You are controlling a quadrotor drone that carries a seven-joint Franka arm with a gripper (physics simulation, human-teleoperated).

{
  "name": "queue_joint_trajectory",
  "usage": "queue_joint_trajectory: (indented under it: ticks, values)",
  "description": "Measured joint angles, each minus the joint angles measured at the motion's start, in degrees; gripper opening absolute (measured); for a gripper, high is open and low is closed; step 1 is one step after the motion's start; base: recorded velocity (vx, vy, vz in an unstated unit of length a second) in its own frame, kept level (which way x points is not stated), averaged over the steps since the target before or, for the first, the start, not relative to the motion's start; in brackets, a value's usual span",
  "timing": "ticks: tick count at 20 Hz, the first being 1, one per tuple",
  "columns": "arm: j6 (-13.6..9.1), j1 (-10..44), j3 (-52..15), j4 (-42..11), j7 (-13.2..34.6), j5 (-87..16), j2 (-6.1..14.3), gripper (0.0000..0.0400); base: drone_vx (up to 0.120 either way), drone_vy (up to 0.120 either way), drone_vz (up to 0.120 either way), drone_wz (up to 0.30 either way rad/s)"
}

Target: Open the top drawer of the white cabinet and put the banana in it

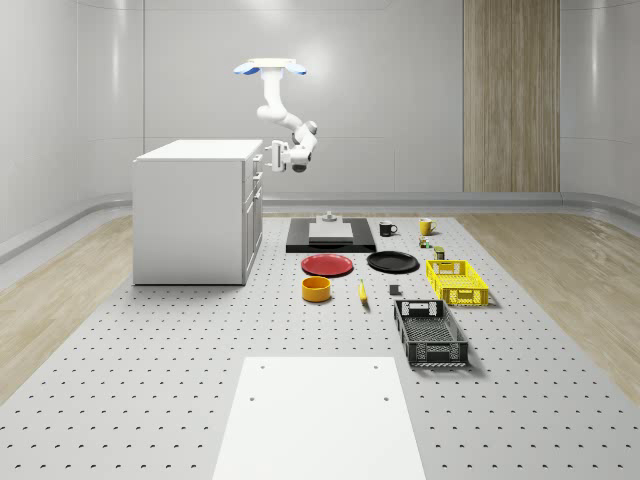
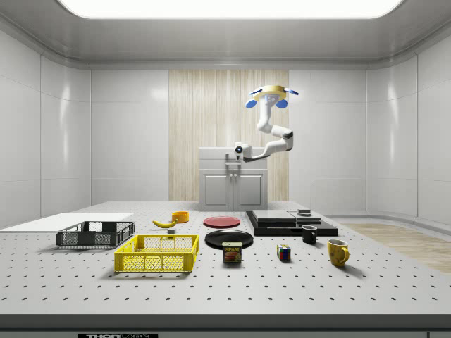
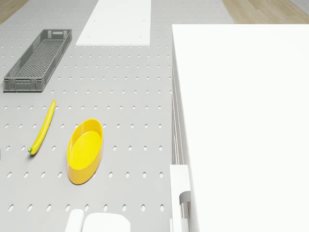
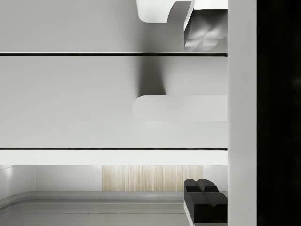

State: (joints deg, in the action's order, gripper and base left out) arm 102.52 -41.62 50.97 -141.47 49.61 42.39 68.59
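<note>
Drone (image 1: 271, 68) hovers beside the white cabinet (image 1: 190, 210). Gripper (image 1: 270, 156) is at the top drawer (image 1: 254, 166) front, fingers spread, apparently around its handle. Banana (image 1: 362, 291) lies on the table (image 1: 150, 370), near the orange bowl (image 1: 316, 289).

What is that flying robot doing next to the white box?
The drone hovers beside the white cabinet, and its arm holds the gripper right at the top drawer front. The drawer looks not yet pulled out. The banana still lies on the table, near the orange bowl, waiting to go inside.
</note>
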Motion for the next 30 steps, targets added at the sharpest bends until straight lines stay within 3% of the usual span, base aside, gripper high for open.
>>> queue_joint_trajectory:
  ticks: [10, 30]
  values:
    - [0.3, -0.32, 0.08, -0.05, 0.29, -0.34, 0.39, 0.04, 0.044, 0.0, 0.0, 0.0]
    - [2.44, -1.27, -1.95, -0.52, 1.03, 0.94, 0.51, 0.04, 0.0, 0.0, 0.0, 0.0]
